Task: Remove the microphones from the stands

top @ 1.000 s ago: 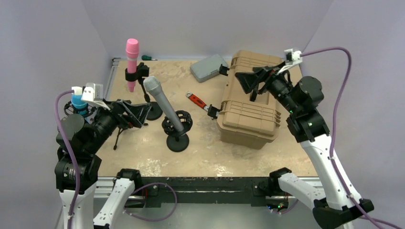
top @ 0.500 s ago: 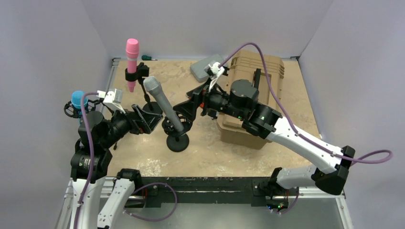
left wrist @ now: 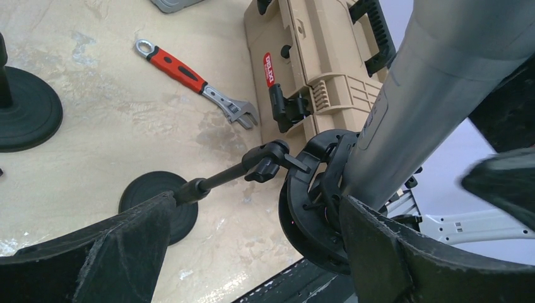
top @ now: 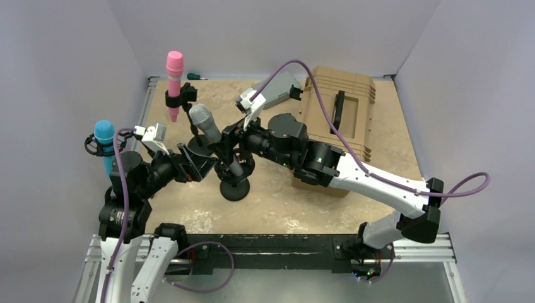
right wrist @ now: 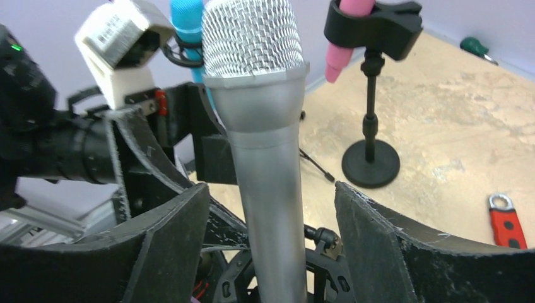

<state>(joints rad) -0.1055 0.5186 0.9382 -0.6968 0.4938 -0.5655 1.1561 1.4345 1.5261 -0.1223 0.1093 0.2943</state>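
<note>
A grey microphone (top: 211, 136) leans up-left in a black shock-mount stand (top: 234, 169) with a round base (top: 234, 189) at the table's middle. My right gripper (top: 228, 140) is open, its fingers on either side of the microphone body (right wrist: 268, 183), with a gap on each side. My left gripper (top: 200, 164) is open just left of the stand. In the left wrist view the shock mount (left wrist: 318, 202) and stand rod (left wrist: 217, 178) lie between its fingers (left wrist: 113, 259), and the microphone body (left wrist: 416, 95) rises at the right.
A pink microphone (top: 174, 72) on its stand stands at the back left, a blue one (top: 104, 137) at the far left. A tan case (top: 337, 120) sits to the right, a red wrench (left wrist: 189, 74) to the left of it, a grey box (top: 276, 87) and a screwdriver (top: 195, 76) at the back.
My right arm has swung left from above the tan case and brought its open gripper around the grey microphone. My left gripper has moved right, up to the stand.
</note>
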